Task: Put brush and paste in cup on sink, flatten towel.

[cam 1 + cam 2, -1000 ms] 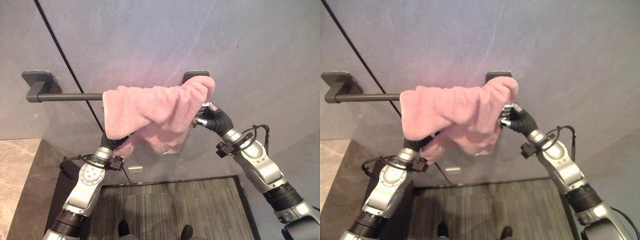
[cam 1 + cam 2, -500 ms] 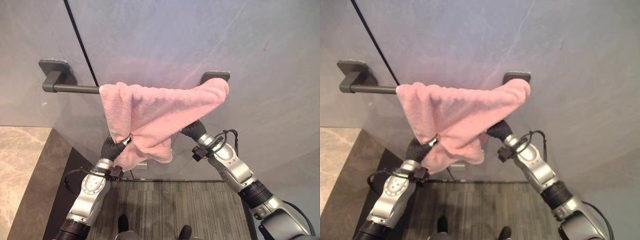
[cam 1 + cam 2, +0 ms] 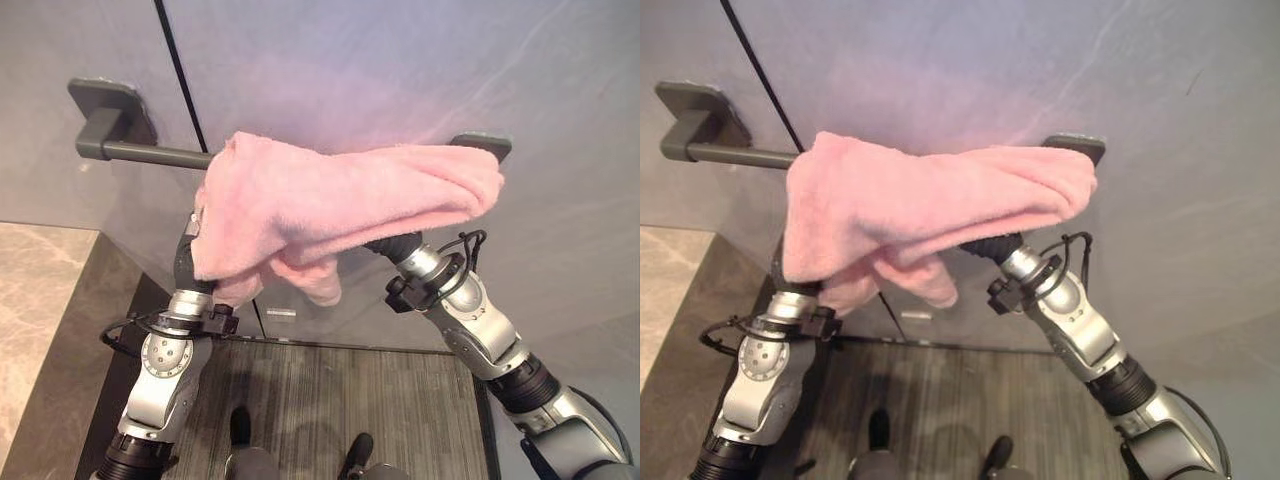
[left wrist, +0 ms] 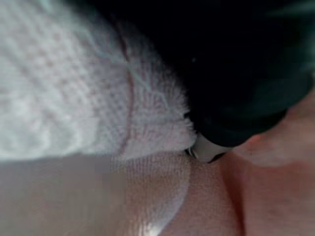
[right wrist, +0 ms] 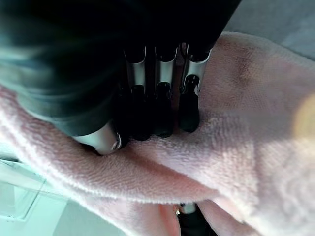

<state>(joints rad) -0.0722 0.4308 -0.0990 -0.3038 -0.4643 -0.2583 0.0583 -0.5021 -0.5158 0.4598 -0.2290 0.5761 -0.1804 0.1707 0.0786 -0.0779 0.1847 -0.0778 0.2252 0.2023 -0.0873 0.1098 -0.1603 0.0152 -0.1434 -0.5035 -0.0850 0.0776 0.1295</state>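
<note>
Towel spread wider along the rail, not yet flat.

The pink towel (image 3: 340,210) now reaches the rail's (image 3: 150,153) far bracket; right hand's (image 5: 147,113) fingers pinch its fold, left hand's (image 3: 190,255) cannot tell.

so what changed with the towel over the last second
The pink towel has been drawn out further along the rail, its right end now bunched by the right bracket. The right hand, a second ago beside the towel's right edge, is now tucked beneath it. The left hand stays under the left end, and the towel is still bunched, not flat.
</note>
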